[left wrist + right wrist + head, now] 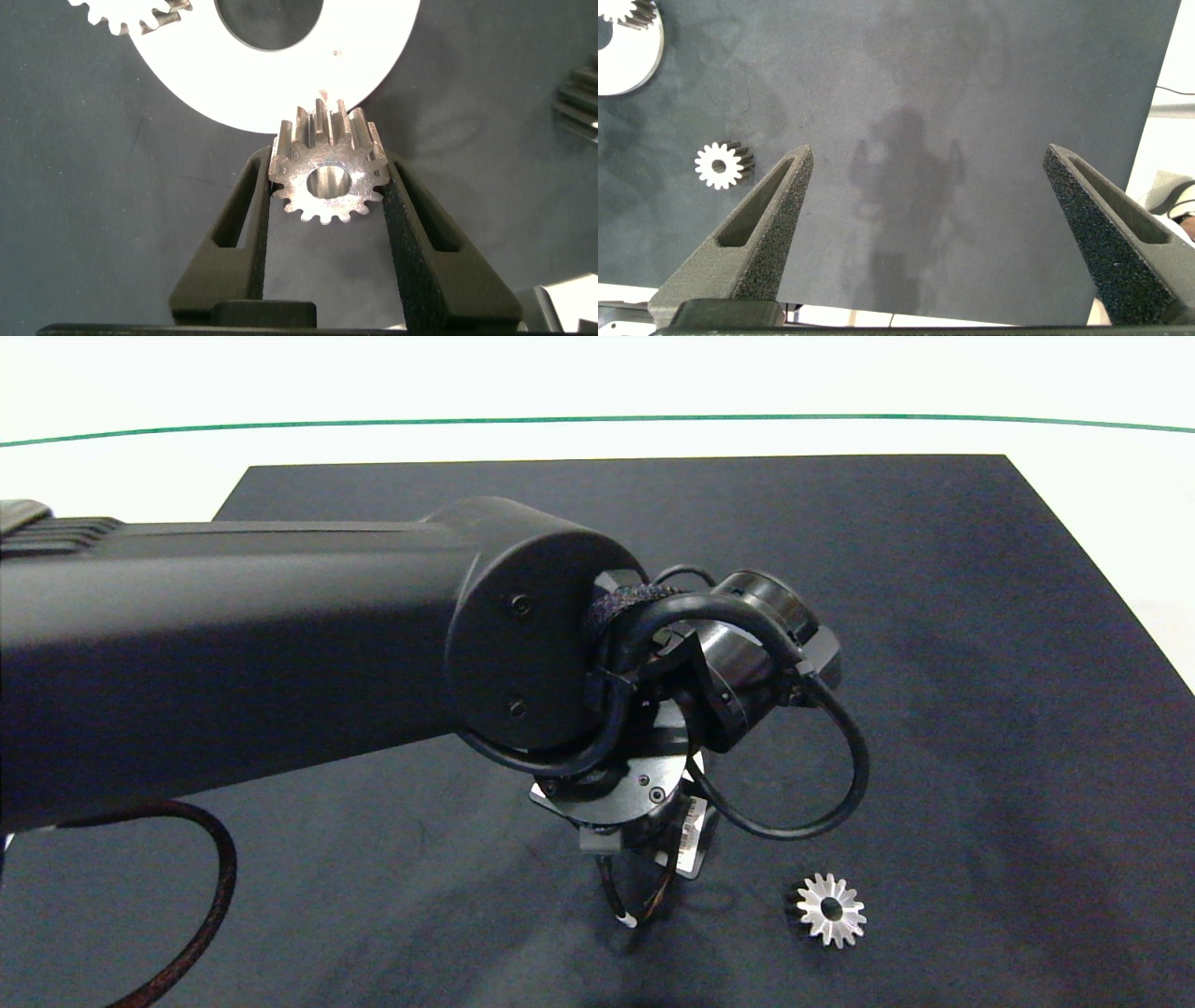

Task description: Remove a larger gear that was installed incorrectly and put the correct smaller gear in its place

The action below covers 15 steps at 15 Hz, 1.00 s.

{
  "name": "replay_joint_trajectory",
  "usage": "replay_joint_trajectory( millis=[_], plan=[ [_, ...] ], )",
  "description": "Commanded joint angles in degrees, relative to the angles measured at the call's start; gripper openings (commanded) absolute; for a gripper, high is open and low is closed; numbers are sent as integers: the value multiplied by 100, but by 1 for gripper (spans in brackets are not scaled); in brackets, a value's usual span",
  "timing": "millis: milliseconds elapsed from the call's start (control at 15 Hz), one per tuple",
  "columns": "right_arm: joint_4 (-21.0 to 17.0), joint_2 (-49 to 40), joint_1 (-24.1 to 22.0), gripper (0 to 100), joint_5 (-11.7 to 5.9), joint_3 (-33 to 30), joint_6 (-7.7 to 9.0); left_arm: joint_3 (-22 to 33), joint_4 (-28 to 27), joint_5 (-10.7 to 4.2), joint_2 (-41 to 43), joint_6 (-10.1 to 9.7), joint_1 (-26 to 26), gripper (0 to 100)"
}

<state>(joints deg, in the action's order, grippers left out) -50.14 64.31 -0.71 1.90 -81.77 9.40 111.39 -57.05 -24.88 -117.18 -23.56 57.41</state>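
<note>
In the left wrist view we see the left gripper (329, 191) with its jaws clamped on the smaller gear (327, 177), one dark pad pressed against each side of its short blunt teeth. The gear's round centre hole faces the camera. Just beyond the gear lies a white disc (280, 56) with a large round opening, flat on the black mat (93, 187); the gear's far edge overlaps the disc's rim in this view, but we cannot tell whether they touch. At the upper left of this frame the teeth of another gear (131, 13) show over the disc, cut off by the frame edge.

In the head view the left arm (233, 644) comes in from the left edge and fills the middle of the frame, its wrist bent down over the mat and hiding the jaws and what they hold. A loose gear (830, 910) with pointed teeth lies on the mat at the lower right of this frame, apart from the arm.

In the right wrist view the right gripper (924, 187) hangs over bare mat with its jaws wide apart and nothing between them. At the left of this frame we see a small gear (719, 165) alone on the mat, and the disc at the upper left corner. The pale desk (597, 392) shows beyond the mat.
</note>
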Motion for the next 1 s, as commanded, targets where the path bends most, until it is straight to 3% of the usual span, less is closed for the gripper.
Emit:
replay_joint_trajectory(
  millis=[67, 1000],
  plan=[
    [-31, 12, 9, 100, 30, 12, 36, 15, -34, -17, -104, -17, -159, 19],
    [-31, 12, 36, 100, 38, 39, 44, 147, -43, -17, -200, -17, -203, 19]
  ],
)
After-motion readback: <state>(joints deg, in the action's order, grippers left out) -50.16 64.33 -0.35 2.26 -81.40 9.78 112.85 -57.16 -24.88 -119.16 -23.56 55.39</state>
